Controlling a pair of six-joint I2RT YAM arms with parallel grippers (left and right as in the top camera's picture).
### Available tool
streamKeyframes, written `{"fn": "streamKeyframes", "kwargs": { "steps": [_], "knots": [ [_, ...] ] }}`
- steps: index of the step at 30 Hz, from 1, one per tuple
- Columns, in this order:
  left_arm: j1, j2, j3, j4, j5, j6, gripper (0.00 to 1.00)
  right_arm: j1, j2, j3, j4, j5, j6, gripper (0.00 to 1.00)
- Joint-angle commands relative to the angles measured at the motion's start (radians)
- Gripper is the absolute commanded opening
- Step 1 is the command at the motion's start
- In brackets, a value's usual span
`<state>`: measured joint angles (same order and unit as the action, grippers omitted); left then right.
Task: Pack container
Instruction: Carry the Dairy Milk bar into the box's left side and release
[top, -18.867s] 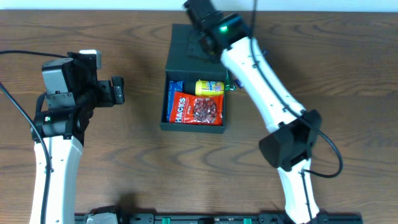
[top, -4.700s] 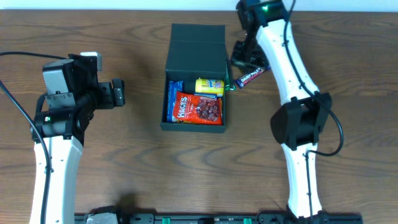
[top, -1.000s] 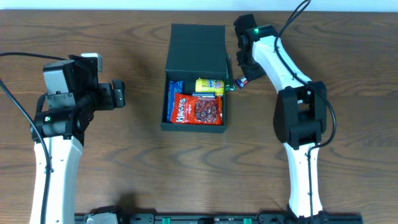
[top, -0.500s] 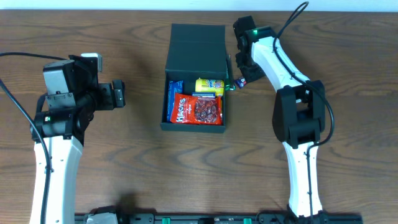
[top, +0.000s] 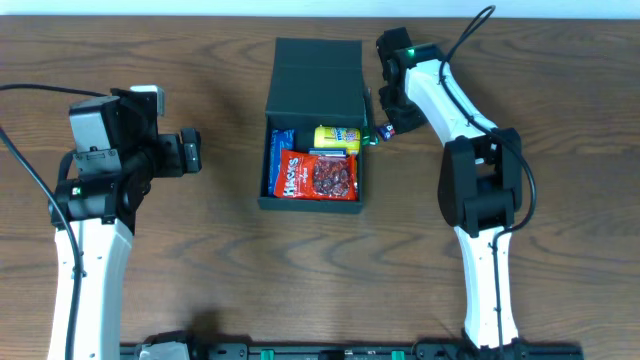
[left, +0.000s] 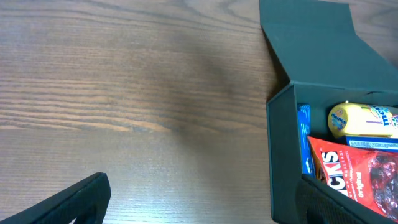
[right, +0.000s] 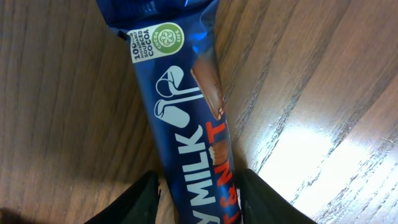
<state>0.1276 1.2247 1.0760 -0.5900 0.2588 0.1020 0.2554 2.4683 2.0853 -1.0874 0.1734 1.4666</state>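
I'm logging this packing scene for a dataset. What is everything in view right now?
container: 1, dark teal-black, mid-table, flap lid open
red snack packet: 1, red, inside container, near end
yellow packet: 1, yellow, inside, behind the red one
blue packet: 1, blue, inside, along left wall
chocolate bar: 1, blue wrapper, right of container, in right gripper
table: 1, brown wood, under everything
left gripper: 1, black, open, left of container
right gripper: 1, black, shut on chocolate bar
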Motion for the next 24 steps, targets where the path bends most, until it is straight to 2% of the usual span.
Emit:
{"fn": "streamKeyframes", "kwargs": {
  "steps": [1,8,11,18,24],
  "knots": [
    [0.003,-0.010,0.029,-0.002,-0.003,-0.005,0.95,-0.019,0.038,-0.005,0.000,-0.006,-0.006,0.35],
    [0.003,-0.010,0.029,-0.001,-0.003,-0.005,0.95,-0.023,0.038,-0.005,-0.002,-0.009,-0.100,0.11],
    [0.003,-0.010,0.029,0.000,-0.003,-0.005,0.95,-0.027,0.038,-0.005,-0.001,-0.009,-0.160,0.06],
    [0.003,-0.010,0.029,0.000,-0.003,-0.005,0.95,-0.048,0.016,0.008,-0.001,-0.009,-0.333,0.05],
    [0.003,-0.010,0.029,0.000,-0.004,-0.005,0.95,-0.065,-0.045,0.079,0.002,-0.033,-0.597,0.02]
  ]
}}
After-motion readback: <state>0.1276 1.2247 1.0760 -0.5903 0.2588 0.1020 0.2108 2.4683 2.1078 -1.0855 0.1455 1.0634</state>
